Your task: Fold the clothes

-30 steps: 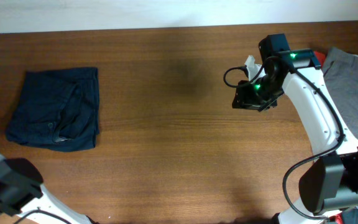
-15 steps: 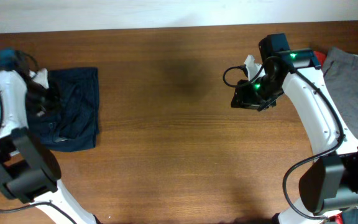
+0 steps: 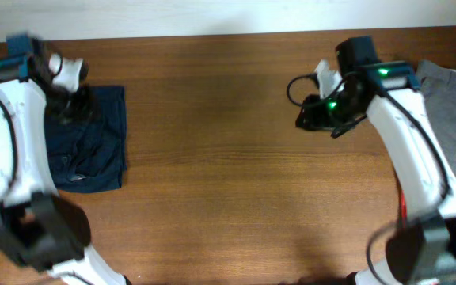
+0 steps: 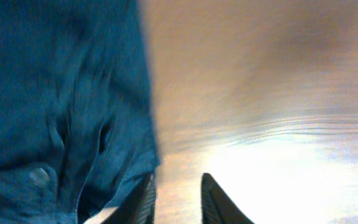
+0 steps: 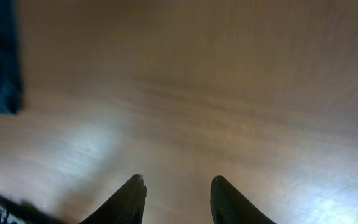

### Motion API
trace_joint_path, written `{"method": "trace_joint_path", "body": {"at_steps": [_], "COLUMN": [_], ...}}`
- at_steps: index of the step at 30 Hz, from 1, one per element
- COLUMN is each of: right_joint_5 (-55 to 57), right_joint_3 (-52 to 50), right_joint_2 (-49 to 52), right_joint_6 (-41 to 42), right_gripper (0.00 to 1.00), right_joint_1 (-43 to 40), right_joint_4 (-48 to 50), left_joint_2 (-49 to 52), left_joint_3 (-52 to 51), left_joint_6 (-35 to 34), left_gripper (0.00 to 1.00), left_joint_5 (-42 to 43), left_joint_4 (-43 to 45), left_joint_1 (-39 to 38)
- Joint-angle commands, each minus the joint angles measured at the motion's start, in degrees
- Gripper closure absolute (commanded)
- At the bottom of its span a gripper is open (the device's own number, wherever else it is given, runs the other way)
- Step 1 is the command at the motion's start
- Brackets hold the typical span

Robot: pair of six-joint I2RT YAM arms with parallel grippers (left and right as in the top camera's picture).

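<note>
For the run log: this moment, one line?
shorts: folded | left end effector: open, by shorts | right end effector: open, over table

We read no text, label, brand, number or sign in any of the three views. The dark navy shorts [image 3: 85,138] show only plain fabric, both from overhead and in the left wrist view, which is blurred. The green lights [image 3: 332,104] on the right arm [image 3: 414,150] are plain glowing dots (not characters).
</note>
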Motion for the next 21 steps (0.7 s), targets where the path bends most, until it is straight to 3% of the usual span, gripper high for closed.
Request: {"method": "trace_joint_path", "body": {"at_steps": [1,5,8,10,11,21], "right_joint_5": [0.79,3.63,4.39,4.42,4.63,4.81], "right_joint_3": [3.67,3.67,3.67,3.67,3.67,3.67], "right_joint_2": [-12.87,-23.19,-29.97,-33.55,-35.91,-44.3], "right_joint_6": [-1.05,-1.05,-1.03,-1.03,-1.03,-1.03], "right_gripper": [0.6,0.53,0.43,0.12,0.01,0.01], "right_joint_1": [0.15,0.15,0.15,0.15,0.15,0.15], "right_joint_4": [1.29,1.6,0.9,0.61,0.63,0.59], "left_joint_2": [-14.34,-24.39,-30.23,-33.14,-35.04,-40.48], "left_joint_3": [4.13,4.13,4.13,4.11,4.11,4.11], "left_joint_6": [3.93,3.91,3.87,2.86,1.6,0.46], "left_gripper": [0.64,0.32,0.26,0.21,0.01,0.01], "left_joint_5": [-3.98,-6.12,-5.88,-5.64,-5.66,-5.75], "left_joint_4": [-1.09,-1.57,-2.8,-3.69,-4.11,-6.12], "left_joint_1": [-6.71,-10.93,-11.61,-11.61,-11.61,-11.61]}}
